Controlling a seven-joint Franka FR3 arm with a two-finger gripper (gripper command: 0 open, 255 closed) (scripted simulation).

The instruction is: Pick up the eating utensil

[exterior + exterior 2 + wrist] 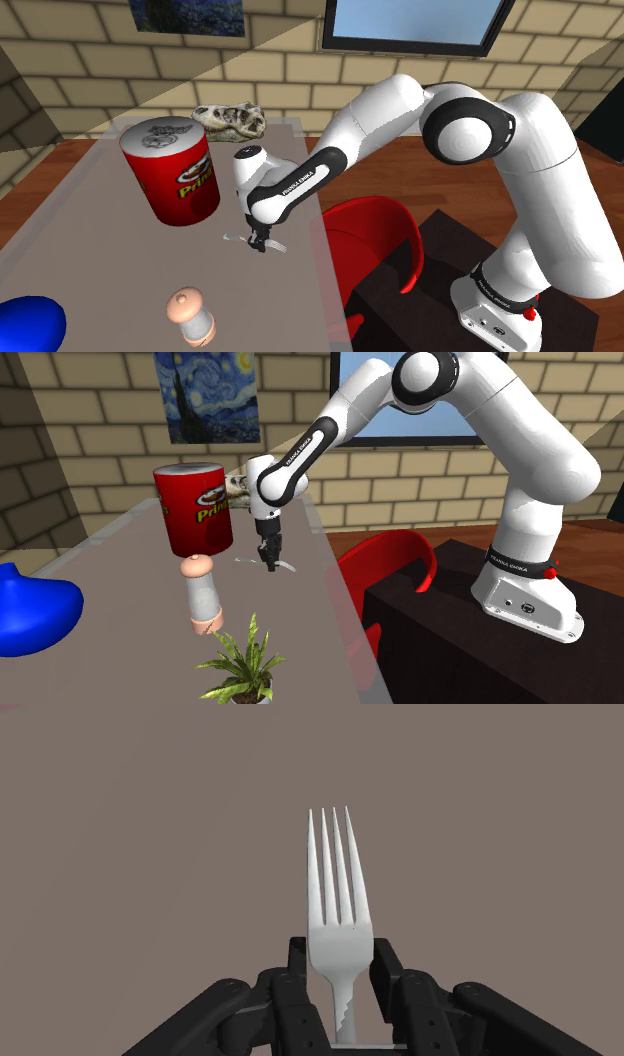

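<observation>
- At the centre of the shoulder view, the black gripper [262,240] pointed down at the grey table [90,250].
- Its fingers were open around the silver fork [338,914] at the neck, with the tines reaching beyond the fingertips.
- The fork sat near the table's right edge, lower right of the red can [172,172].
- Whether it touched the table was unclear.

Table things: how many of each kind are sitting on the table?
red can: 1
skull: 1
fork: 1
shaker: 1
blue rounded thing: 1
potted plant: 1
Total: 6
</observation>
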